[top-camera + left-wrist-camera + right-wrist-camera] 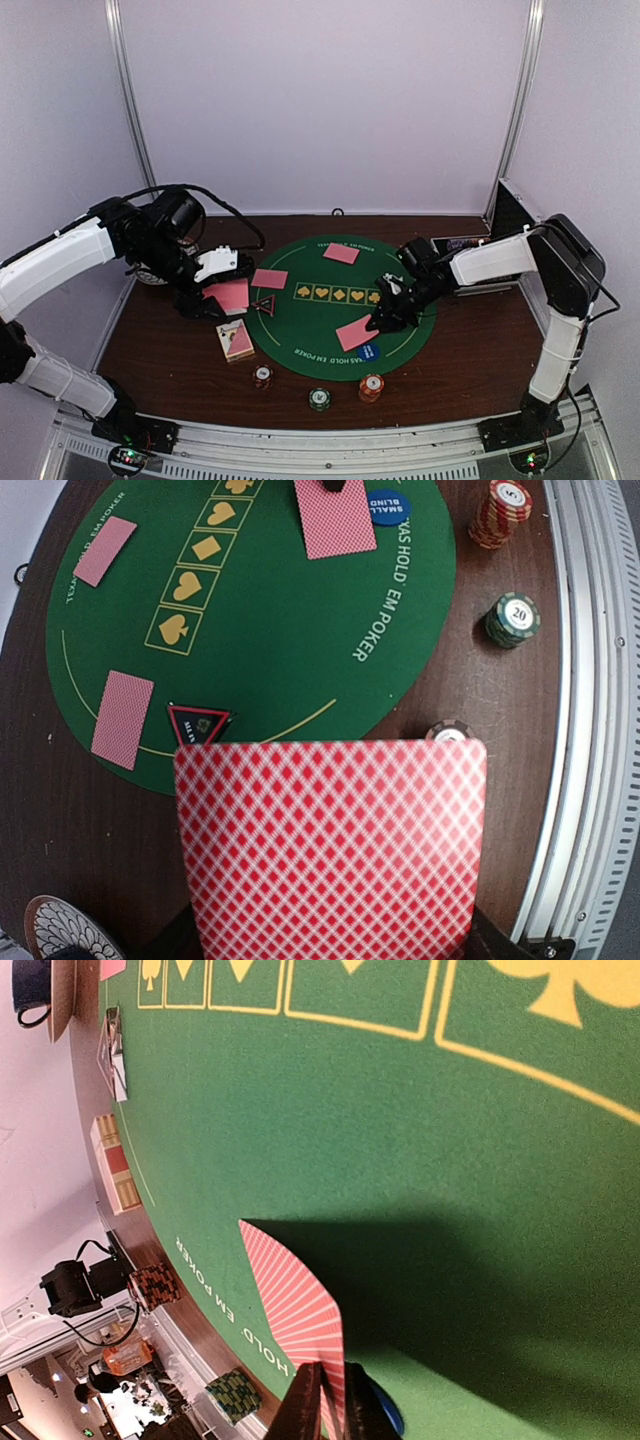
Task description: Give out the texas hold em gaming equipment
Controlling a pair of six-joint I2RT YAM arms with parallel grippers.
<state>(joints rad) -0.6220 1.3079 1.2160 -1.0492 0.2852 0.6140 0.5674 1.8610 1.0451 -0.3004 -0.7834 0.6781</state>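
Observation:
My left gripper (207,296) grips a pink-backed playing card (330,850), held over the table just off the mat's left edge. This card fills the lower part of the left wrist view and hides the fingers. My right gripper (333,1407) is shut on the edge of another card (295,1305), which stands tilted over the green felt mat (330,320) near its front right. Two more cards lie face down on the mat, one at the back (341,253) and one at the left (269,278). The card box lies on the table by the mat's left front. Three chip stacks stand along the front: black (262,376), green (319,398) and orange (371,386).
A blue small-blind button (370,351) lies on the mat's front edge, close to the right gripper's card. A small triangular marker (262,304) sits at the mat's left rim. The metal case (510,210) stands at the back right. A metal rail (590,720) runs along the table's near edge.

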